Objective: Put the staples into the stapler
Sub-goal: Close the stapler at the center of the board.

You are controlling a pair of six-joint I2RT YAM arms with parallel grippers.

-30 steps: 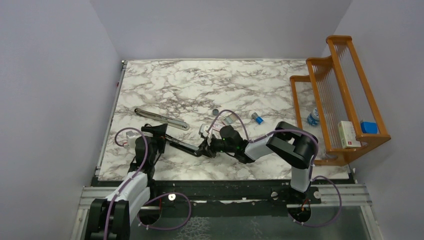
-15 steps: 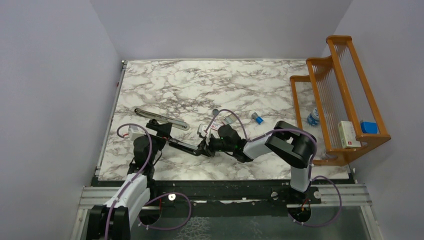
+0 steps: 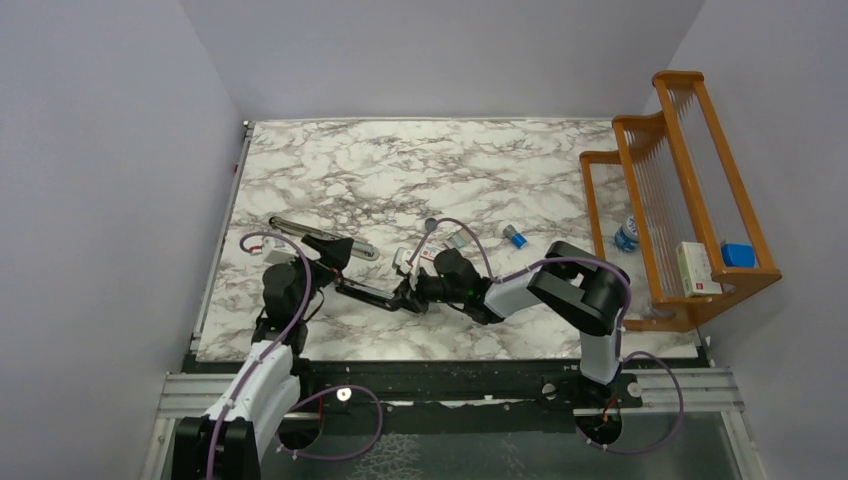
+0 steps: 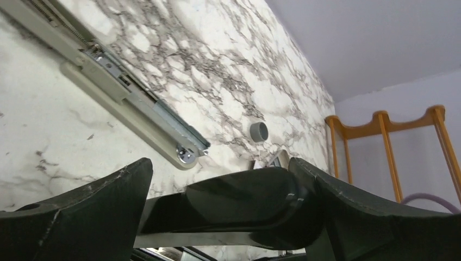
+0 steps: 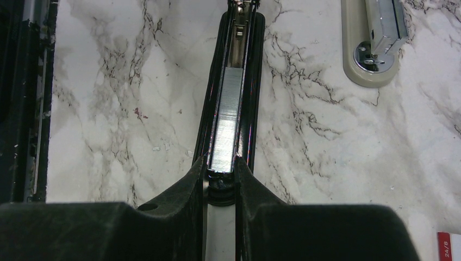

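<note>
Pinching the black stapler (image 5: 256,54) by its rail, right gripper (image 5: 220,164) clamps tight; staples (image 5: 225,119) gleam inside; left gripper (image 4: 220,166) gapes, released; red box (image 5: 447,247) reads, perhaps, "24/8".

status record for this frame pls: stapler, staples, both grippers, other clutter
black stapler: opened out on the table, channel facing up
staples: one silvery strip lying in the channel
right gripper: shut on the channel's end
left gripper: open, the stapler's other black end between its fingers; contact unclear
beige stapler: flat on the table beyond, untouched
task: strip is in, stapler not yet closed
</note>
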